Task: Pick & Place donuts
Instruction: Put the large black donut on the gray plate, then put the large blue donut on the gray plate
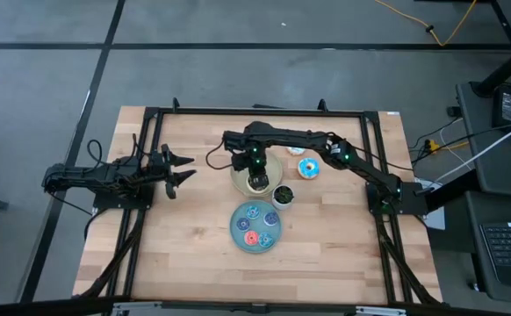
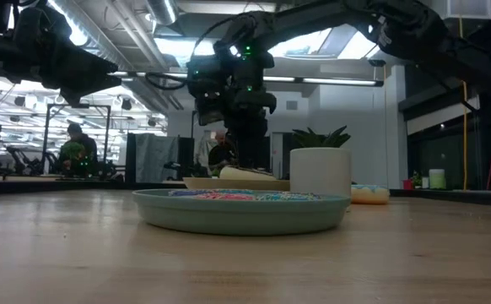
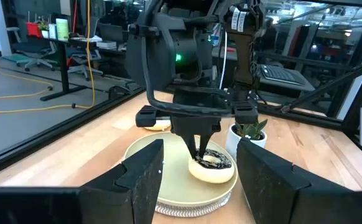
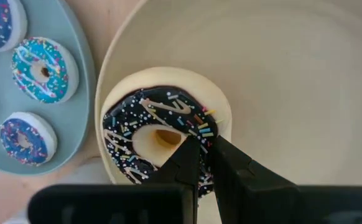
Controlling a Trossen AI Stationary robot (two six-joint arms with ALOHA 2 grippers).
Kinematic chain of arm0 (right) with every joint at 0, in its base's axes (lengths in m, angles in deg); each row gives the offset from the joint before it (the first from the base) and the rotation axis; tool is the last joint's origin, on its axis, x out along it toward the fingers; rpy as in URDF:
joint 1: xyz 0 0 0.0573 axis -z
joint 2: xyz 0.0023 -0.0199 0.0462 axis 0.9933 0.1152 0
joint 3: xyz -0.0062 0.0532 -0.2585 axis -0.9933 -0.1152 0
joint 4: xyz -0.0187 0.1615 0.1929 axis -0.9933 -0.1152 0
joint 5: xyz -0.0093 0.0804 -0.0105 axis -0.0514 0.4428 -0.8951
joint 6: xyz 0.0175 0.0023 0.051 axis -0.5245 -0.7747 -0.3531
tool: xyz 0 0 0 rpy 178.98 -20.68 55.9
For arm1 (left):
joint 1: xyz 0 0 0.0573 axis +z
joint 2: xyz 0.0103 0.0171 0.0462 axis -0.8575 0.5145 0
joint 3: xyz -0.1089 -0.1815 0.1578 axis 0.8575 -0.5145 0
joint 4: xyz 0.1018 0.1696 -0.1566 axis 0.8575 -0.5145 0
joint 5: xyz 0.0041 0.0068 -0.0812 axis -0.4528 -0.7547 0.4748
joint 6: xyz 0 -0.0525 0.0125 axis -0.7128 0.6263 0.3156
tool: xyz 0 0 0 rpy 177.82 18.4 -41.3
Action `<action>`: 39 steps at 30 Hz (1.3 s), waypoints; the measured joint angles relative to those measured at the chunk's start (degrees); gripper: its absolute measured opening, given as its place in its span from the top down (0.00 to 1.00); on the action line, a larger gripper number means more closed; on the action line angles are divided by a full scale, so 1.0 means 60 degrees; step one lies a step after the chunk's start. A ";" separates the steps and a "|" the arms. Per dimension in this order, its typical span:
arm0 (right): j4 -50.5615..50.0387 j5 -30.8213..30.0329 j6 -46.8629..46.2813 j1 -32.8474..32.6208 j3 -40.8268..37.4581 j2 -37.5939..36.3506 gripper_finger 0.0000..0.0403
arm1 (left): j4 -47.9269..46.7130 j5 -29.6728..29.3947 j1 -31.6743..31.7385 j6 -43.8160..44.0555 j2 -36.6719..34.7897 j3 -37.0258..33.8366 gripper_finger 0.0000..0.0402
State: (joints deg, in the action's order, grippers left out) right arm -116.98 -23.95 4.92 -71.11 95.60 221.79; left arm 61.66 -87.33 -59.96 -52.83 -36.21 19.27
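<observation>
A dark-iced donut (image 4: 131, 121) with sprinkles and a cream underside lies in the cream plate (image 4: 280, 74) at the table's middle. My right gripper (image 4: 204, 163) comes down on it and is shut on its ring. Just nearer stands a blue plate (image 1: 235, 226) with several small donuts (image 4: 43, 68), most of them blue-iced. A light-blue-iced donut (image 1: 307, 168) and a pale one (image 1: 295, 151) lie on the wood to the right of the cream plate. My left gripper (image 1: 183, 171) waits open at the table's left side, pointing level toward the plates. My right gripper pinches the dark donut's ring (image 4: 204, 134) between its two fingers, one fingertip (image 4: 186, 155) at the edge of the hole, the other (image 4: 231, 168) on the iced top toward the outer rim. The fingers point steeply down from above. The donut rests in the cream plate (image 3: 168, 199).
A small white pot with a green plant (image 1: 283, 195) stands between the two plates, close beside my right gripper. Dark frame rails (image 1: 255, 111) run along the table's far edge and both sides. Bare wood lies near the front edge (image 1: 194, 263).
</observation>
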 joint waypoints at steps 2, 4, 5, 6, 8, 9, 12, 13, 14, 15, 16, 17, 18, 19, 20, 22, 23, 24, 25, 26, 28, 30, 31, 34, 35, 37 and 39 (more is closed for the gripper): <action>0.0036 -0.0003 0.0003 0.0000 0.0004 0.0064 0.91 | 0.0000 0.0000 0.0001 0.0000 0.0000 0.0000 0.51; 0.0028 -0.0106 -0.0004 0.0000 0.0000 0.0089 0.91 | 0.0000 0.0003 0.0003 0.0000 0.0000 0.0000 0.51; 0.0036 -0.0247 -0.0004 0.0000 0.0000 0.0088 0.91 | 0.0000 0.0004 0.0003 0.0000 0.0000 0.0000 0.51; 0.0058 -0.0359 -0.0004 -0.0003 0.0000 0.0078 0.91 | 0.0000 0.0001 0.0000 0.0000 0.0000 0.0000 0.51; 0.0080 -0.0535 -0.0010 -0.0007 0.0000 0.0078 0.91 | 0.0000 0.0003 0.0000 0.0000 0.0000 0.0000 0.51; 0.0067 -0.0552 -0.0020 -0.0007 0.0000 0.0078 0.91 | 0.0000 0.0003 0.0003 0.0000 0.0000 0.0000 0.51; 0.0021 -0.0573 -0.0025 -0.0007 0.0000 0.0078 0.91 | 0.0000 0.0004 0.0003 0.0000 0.0000 0.0000 0.51; 0.0000 -0.0578 -0.0030 -0.0007 0.0000 0.0078 0.91 | 0.0000 0.0000 0.0003 0.0000 0.0000 0.0000 0.51; -0.0005 -0.0581 -0.0037 -0.0007 0.0000 0.0078 0.90 | 0.0000 0.0000 0.0003 0.0000 0.0000 0.0000 0.51; -0.0002 -0.0578 -0.0043 -0.0007 0.0000 0.0078 0.88 | 0.0000 0.0004 0.0003 0.0000 0.0000 0.0000 0.51; -0.0005 -0.0578 -0.0040 -0.0007 0.0000 0.0078 0.87 | 0.0000 0.0001 0.0001 0.0000 0.0000 0.0000 0.51; -0.0002 -0.0581 -0.0043 -0.0007 0.0000 0.0078 0.85 | 0.0000 0.0001 0.0002 0.0000 0.0000 0.0000 0.51; -0.0005 -0.0573 -0.0044 -0.0007 0.0000 0.0078 0.82 | 0.0000 0.0000 0.0000 0.0000 0.0000 0.0000 0.51; -0.0005 -0.0547 -0.0044 -0.0007 0.0000 0.0078 0.80 | 0.0000 0.0003 0.0003 0.0000 0.0000 0.0000 0.51; -0.0002 -0.0532 -0.0045 -0.0007 0.0000 0.0078 0.77 | 0.0000 0.0001 0.0003 0.0000 0.0000 0.0000 0.51; -0.0002 -0.0526 -0.0047 -0.0007 0.0000 0.0078 0.71 | 0.0000 0.0003 0.0003 0.0000 0.0000 0.0000 0.51; -0.0002 -0.0523 -0.0047 -0.0008 0.0000 0.0078 0.69 | 0.0000 0.0001 0.0001 0.0000 0.0000 0.0000 0.51; -0.0002 -0.0515 -0.0047 -0.0009 0.0000 0.0078 0.66 | 0.0000 0.0002 0.0002 0.0000 0.0000 0.0000 0.51; -0.0002 -0.0516 -0.0048 -0.0011 0.0000 0.0078 0.64 | 0.0000 0.0000 0.0003 0.0000 0.0000 0.0000 0.51; -0.0002 -0.0516 -0.0051 -0.0007 0.0000 0.0078 0.61 | 0.0000 0.0004 0.0002 0.0000 0.0000 0.0000 0.51; -0.0002 -0.0516 -0.0051 -0.0007 0.0000 0.0071 0.57 | 0.0000 0.0003 0.0000 0.0000 0.0000 0.0000 0.51; -0.0008 -0.0516 -0.0051 -0.0007 0.0020 0.0052 0.54 | 0.0000 0.0003 0.0003 0.0000 0.0000 0.0000 0.51; -0.0030 -0.0516 -0.0051 -0.0007 0.0080 0.0052 0.52 | 0.0000 0.0004 0.0000 0.0000 0.0000 0.0000 0.51; -0.0003 -0.0519 -0.0129 -0.0007 0.0223 0.0030 0.49 | 0.0000 0.0000 0.0000 0.0000 0.0000 0.0000 0.51; 0.0033 -0.0523 -0.0199 -0.0007 0.0226 0.0000 0.47 | 0.0000 0.0000 0.0001 0.0000 0.0000 0.0000 0.51; 0.0046 -0.0601 -0.0283 -0.0008 0.0222 -0.0037 0.45 | 0.0000 0.0004 0.0000 0.0000 0.0000 0.0000 0.51; 0.0028 -0.0740 -0.0460 -0.0009 0.0222 -0.0092 0.43 | 0.0000 0.0003 0.0003 0.0000 0.0000 0.0000 0.51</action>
State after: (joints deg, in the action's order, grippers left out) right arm -116.82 -28.39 2.16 -71.16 96.93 221.24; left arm 61.66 -87.32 -59.94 -52.83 -36.21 19.27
